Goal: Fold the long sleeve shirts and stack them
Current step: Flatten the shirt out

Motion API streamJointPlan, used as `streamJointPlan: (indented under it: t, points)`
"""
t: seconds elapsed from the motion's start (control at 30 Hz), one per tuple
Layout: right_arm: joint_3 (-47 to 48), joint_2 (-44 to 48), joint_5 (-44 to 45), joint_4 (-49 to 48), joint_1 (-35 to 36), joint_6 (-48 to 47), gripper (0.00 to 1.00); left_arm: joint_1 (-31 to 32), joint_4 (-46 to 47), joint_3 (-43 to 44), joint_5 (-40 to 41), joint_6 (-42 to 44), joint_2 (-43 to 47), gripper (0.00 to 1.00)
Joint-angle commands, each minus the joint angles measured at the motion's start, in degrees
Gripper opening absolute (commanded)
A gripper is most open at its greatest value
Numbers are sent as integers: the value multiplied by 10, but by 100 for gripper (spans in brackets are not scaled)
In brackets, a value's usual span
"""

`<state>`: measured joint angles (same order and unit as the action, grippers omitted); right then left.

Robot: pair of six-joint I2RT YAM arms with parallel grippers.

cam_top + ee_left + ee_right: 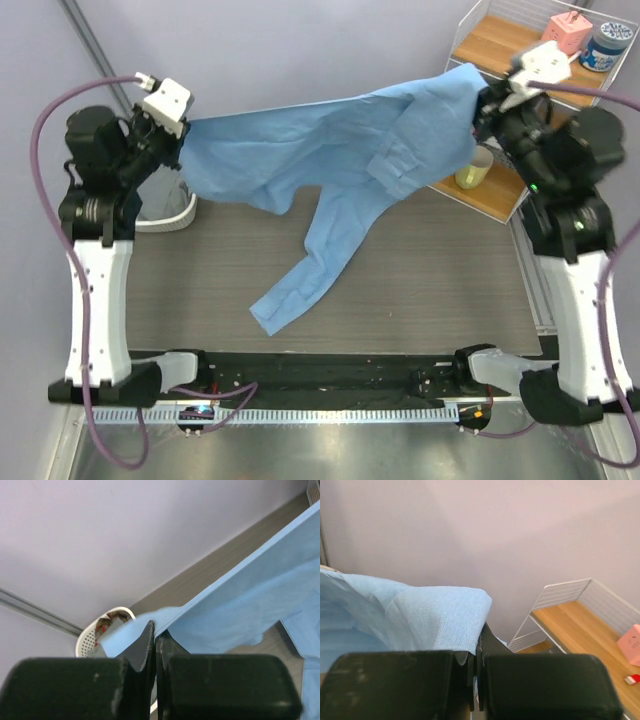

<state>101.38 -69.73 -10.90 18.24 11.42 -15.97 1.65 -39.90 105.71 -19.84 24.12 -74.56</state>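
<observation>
Hanging in the air between the two arms, the light blue shirt [340,140] is stretched across the far half of the table [430,300]; the left gripper [183,138] has one end of it at the left, and the right gripper [487,105] has the other end at the right, both lifted above the table top. The cloth sags a little in the middle and shows some folds; one long sleeve [300,270] drops down from the body of the shirt, and its end lies flat on the table, toward the near edge.

In the left wrist view the two black fingers stand almost together, with only a thin slit between them; the edge of the blue cloth goes into this slit, so the gripper is closed on the shirt. In the right wrist view the fingers are also pressed close, and a corner of the shirt comes over the left finger and goes down between them; this gripper too is clamped on the cloth.

A white basket [170,215] stands at the far left of the table, just beside the left arm; something is inside it, but I cannot tell what. At the far right is a wire shelf [490,45] with wooden boards; on its upper board are a pink box [568,32] and a jar with a blue lid [607,45]; on the lower board a pale yellow cup [475,168] stands near the right gripper, partly hidden by the shirt.
</observation>
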Motion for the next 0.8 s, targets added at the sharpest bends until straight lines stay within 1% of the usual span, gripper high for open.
streamJointPlan:
  t: [0.0, 0.03, 0.07, 0.17, 0.27, 0.33, 0.43, 0.47, 0.53, 0.57, 0.63, 0.7, 0.73, 0.77]
  points:
    - [40, 114, 62, -19, -16, -18, 1, -14, 53, -72, 84, -11, 130, 0]
    - [53, 142, 59, -15, -16, -18, 1, -14, 54, -80, 88, -17, 152, 0]
    - [62, 153, 57, -8, -16, -17, 1, -14, 56, -85, 93, -20, 187, 0]
    - [97, 192, 39, 17, -25, -12, 1, -14, 66, -108, 101, -33, 252, 0]
    - [114, 218, 6, 28, -41, -13, 1, -14, 60, -107, 89, -44, 282, 0]
    - [126, 207, 10, 26, -61, -24, 1, -14, 47, -92, 78, -45, 290, 0]
    - [128, 175, 40, 10, -66, -48, 1, -14, 25, -69, 76, -36, 270, 0]
    - [128, 146, 49, 11, -65, -58, 1, -14, 21, -66, 81, -34, 261, 0]
    - [106, 115, 47, 3, -66, -77, 1, -14, 4, -58, 88, -23, 224, 0]
    - [95, 87, 31, -7, -66, -83, 1, -14, 3, -60, 91, -18, 209, 0]
    - [40, 64, 16, -32, -65, -94, 1, -14, 4, -74, 99, -12, 166, 0]
    - [-5, 20, -12, -54, -66, -104, 1, -14, 10, -92, 104, -5, 136, 0]
    - [-20, 1, -18, -60, -65, -104, 1, -14, 30, -106, 107, -2, 105, 0]
    - [-35, -13, -22, -80, -65, -104, 1, -14, 41, -137, 106, 2, 93, 0]
